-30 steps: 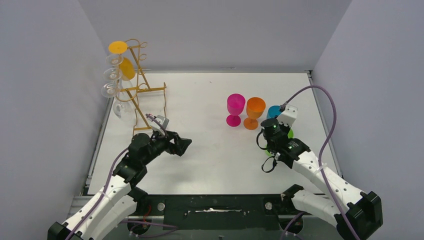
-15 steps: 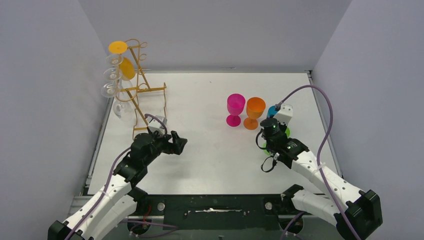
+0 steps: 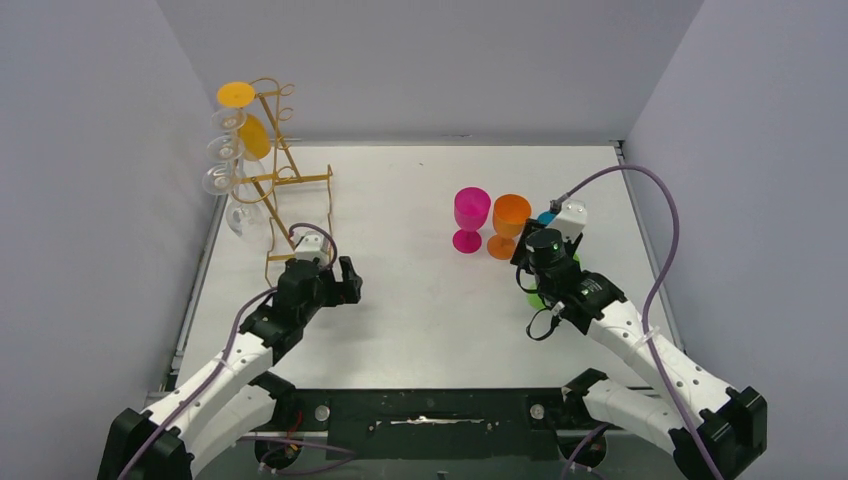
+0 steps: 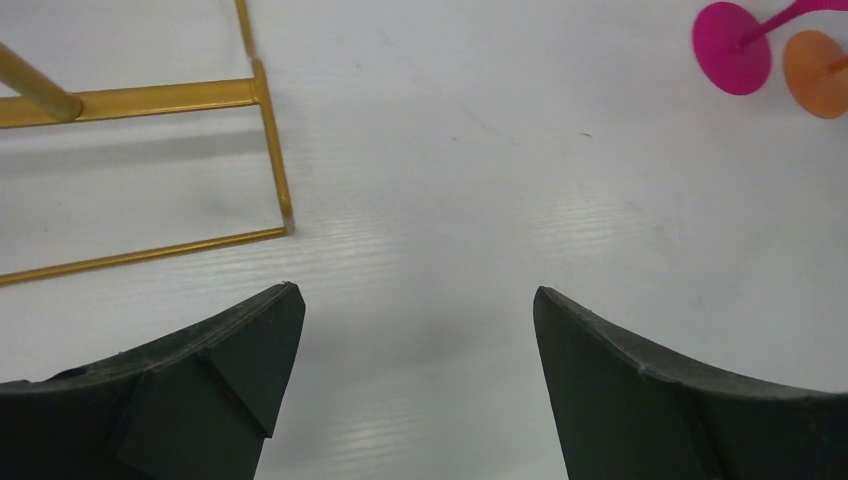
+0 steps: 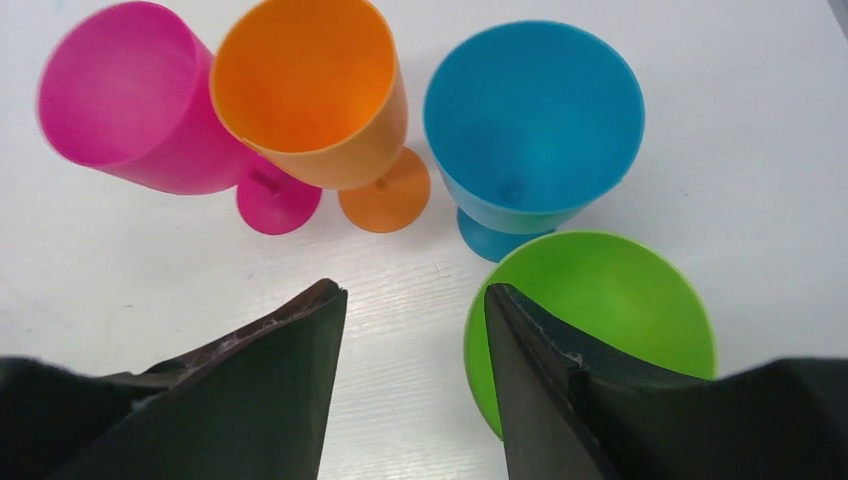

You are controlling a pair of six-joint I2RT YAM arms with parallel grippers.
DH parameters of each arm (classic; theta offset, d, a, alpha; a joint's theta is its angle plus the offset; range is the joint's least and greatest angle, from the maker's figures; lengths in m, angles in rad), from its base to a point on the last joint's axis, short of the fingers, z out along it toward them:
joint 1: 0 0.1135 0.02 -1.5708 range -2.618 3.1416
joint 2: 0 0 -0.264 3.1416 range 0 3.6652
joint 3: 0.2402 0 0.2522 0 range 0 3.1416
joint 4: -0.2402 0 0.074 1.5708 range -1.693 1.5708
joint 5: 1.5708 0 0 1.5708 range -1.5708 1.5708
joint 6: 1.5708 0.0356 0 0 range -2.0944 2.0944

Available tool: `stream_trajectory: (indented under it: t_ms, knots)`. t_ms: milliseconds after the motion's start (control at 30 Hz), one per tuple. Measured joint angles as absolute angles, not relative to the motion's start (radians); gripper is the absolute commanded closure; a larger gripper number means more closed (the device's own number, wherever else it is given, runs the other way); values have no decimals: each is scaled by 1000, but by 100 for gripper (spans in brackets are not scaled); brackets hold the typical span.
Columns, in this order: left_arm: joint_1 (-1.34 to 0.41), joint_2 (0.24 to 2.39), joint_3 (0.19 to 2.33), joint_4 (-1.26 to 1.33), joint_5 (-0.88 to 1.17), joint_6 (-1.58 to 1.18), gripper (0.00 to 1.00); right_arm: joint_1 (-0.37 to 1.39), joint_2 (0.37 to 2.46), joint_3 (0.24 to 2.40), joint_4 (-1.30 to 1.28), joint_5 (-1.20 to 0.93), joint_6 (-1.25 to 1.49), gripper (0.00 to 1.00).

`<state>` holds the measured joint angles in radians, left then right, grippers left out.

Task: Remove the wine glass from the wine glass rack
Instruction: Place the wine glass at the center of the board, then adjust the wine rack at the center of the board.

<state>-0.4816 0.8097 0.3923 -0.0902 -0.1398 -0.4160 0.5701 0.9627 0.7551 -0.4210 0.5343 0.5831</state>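
The gold wire wine glass rack (image 3: 277,150) stands at the table's back left. On it hang an upside-down yellow wine glass (image 3: 251,135) and several clear ones (image 3: 244,216). My left gripper (image 3: 345,279) is open and empty, low over the table just in front and right of the rack's base (image 4: 150,97). The left wrist view shows only bare table between its jaws (image 4: 415,292). My right gripper (image 5: 415,290) is open, with its right finger (image 5: 540,380) at the near rim of a green glass (image 5: 610,300) standing on the table.
Pink (image 3: 471,218), orange (image 3: 510,224) and blue (image 5: 533,115) glasses stand upright in a row at the right, behind the green one (image 3: 540,299). Grey walls close the table on the left, back and right.
My right gripper has opened from shut and shifted slightly back over the green glass. My left gripper has swung left, nearer the rack's base, and stays open.
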Motion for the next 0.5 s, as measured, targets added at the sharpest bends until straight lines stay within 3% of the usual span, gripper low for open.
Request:
stream_trajectory:
  t_ms: [167,500]
  knots:
    - [-467,921,400,-76,-258,-456,13,570,934,798,-424,480,584,35]
    - [-396,1085,402,89,-324,-466,13,570,902,847,-428,424,584,32]
